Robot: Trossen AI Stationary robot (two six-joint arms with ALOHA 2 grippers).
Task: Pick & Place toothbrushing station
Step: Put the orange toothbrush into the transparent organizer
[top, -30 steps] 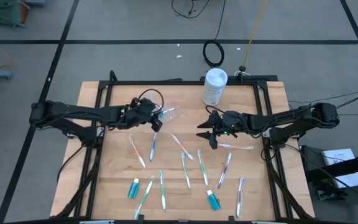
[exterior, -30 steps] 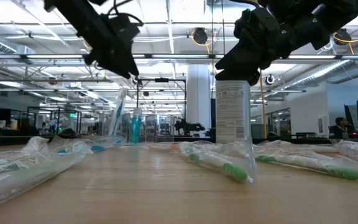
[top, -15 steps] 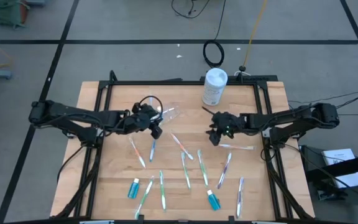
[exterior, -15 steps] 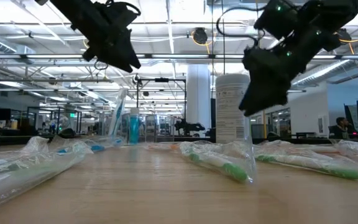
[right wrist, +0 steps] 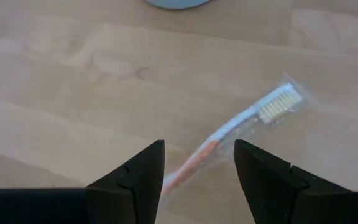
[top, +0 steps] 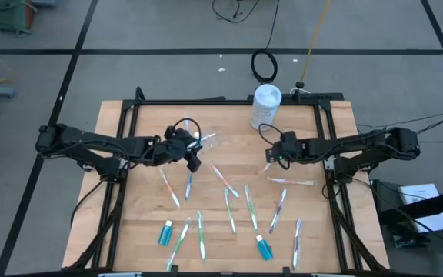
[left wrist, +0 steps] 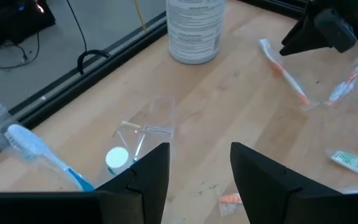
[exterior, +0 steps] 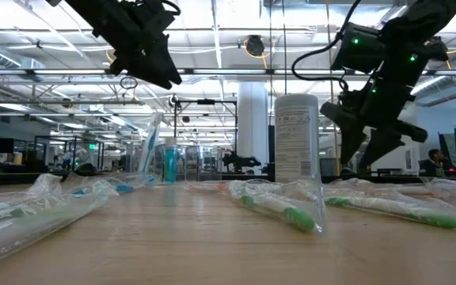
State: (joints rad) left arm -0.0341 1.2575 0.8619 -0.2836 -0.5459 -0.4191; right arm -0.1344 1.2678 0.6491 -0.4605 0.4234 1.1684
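**Right pincer lines up over an orange-handled toothbrush**

The right pincer (right wrist: 194, 180) hangs above the wooden surface (top: 129, 223), fingers apart and empty. Directly between them in its wrist view lies a wrapped orange-handled toothbrush (right wrist: 229, 140); its long axis runs obliquely across the gap between the fingers rather than square to it, bristle end farther from the pincer. In the high view the same toothbrush (top: 268, 167) lies at about 7 o'clock of the right pincer (top: 277, 151), just beside it, so the right arm is clearly the nearer one; a wrist turn looks needed before closing.

Across the surface the left pincer (top: 193, 151), also apart and holding nothing, hovers near the clear plastic cup (top: 208, 141), which stands upright at about 1 o'clock of it, with a blue toothbrush (left wrist: 42, 152) close by.

Farther off, the remaining toothbrushes (top: 229, 209) and blue tubes (top: 165, 231) lie scattered toward 6 o'clock; a white canister (top: 265, 106) stands at the 12 o'clock edge.
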